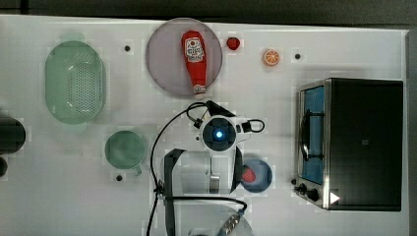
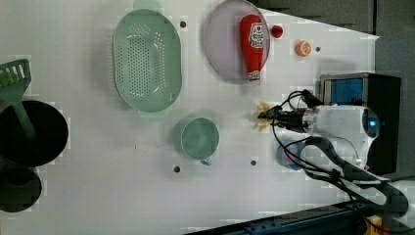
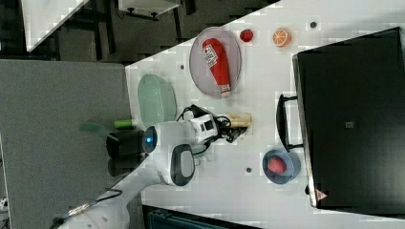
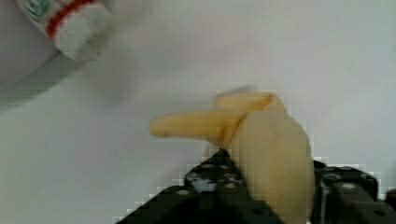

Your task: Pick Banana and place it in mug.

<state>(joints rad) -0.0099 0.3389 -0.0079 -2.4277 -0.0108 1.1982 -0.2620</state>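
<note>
The banana (image 4: 261, 140) is pale yellow and lies on the white table (image 1: 295, 29), below the ketchup bottle's cap in the top view. My gripper (image 4: 273, 186) reaches down over it, and its black fingers (image 4: 219, 186) press against both sides of the fruit. In the left view the banana (image 2: 263, 117) sticks out at the tip of my gripper (image 2: 272, 117); the right view shows the banana (image 3: 239, 119) the same way. The mug (image 1: 125, 149), a small round pale teal cup, stands upright at the arm's left in the top view, and the mug (image 2: 198, 138) is apart from the banana.
A grey plate (image 1: 162, 59) holds a red ketchup bottle (image 1: 195, 59) just beyond the banana. A large green colander (image 1: 74, 81) sits far left in the top view. A blue bowl (image 1: 264, 172) with a red fruit and a toaster oven (image 1: 364, 142) stand at the top view's right.
</note>
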